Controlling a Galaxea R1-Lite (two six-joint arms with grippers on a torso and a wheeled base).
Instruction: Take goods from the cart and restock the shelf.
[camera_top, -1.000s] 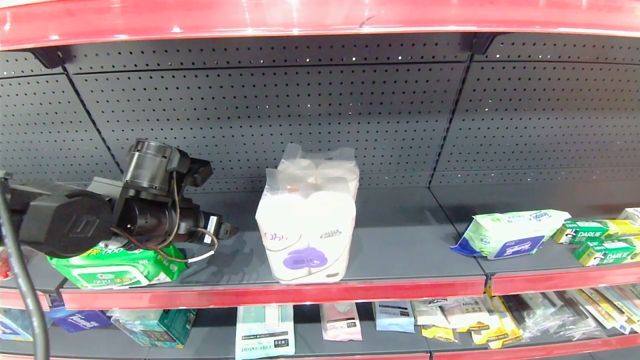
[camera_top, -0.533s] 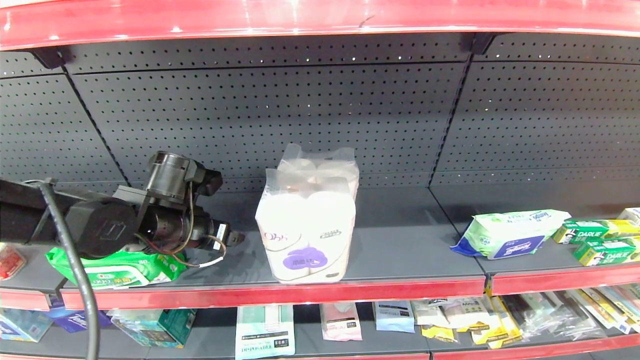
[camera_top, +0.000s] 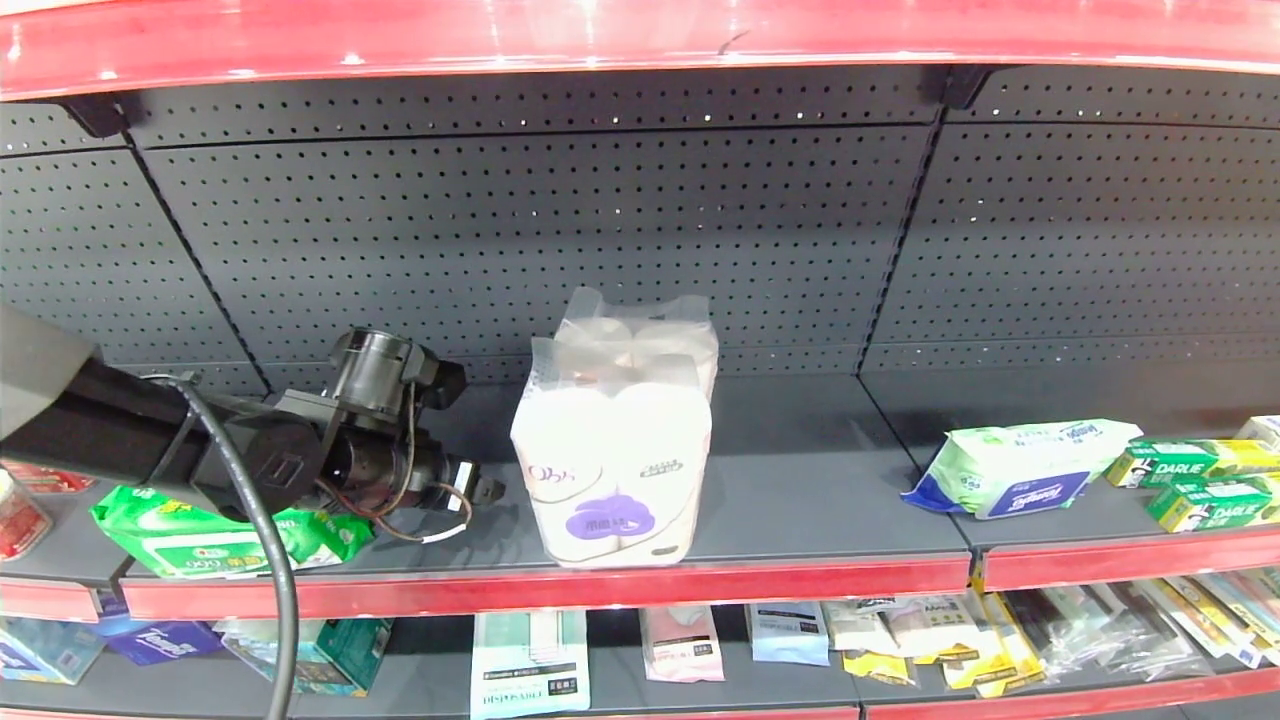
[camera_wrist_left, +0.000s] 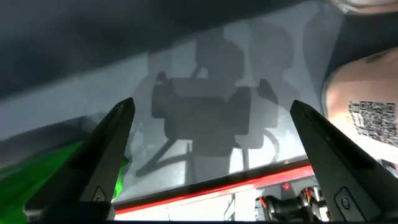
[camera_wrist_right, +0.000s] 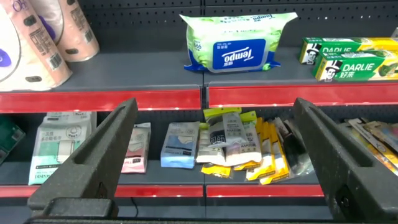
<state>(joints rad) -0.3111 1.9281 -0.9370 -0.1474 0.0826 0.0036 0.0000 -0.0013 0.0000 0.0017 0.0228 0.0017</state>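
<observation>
- We lower our left arm (camera_top: 120, 430) past the green wipes pack (camera_top: 190, 535) on the shelf (camera_top: 800, 480).
- Our left claw (camera_top: 488, 490) is spread apart and empty, just beside the toilet roll pack (camera_top: 612, 450).
- Our right claw (camera_wrist_right: 214, 102) is spread too.

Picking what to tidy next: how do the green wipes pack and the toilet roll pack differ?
The green wipes pack lies flat and low; the toilet roll pack stands upright and tall. The green wipes pack has a white label; the toilet roll pack is white with purple print. Both sit near the front edge of the same shelf.
</observation>
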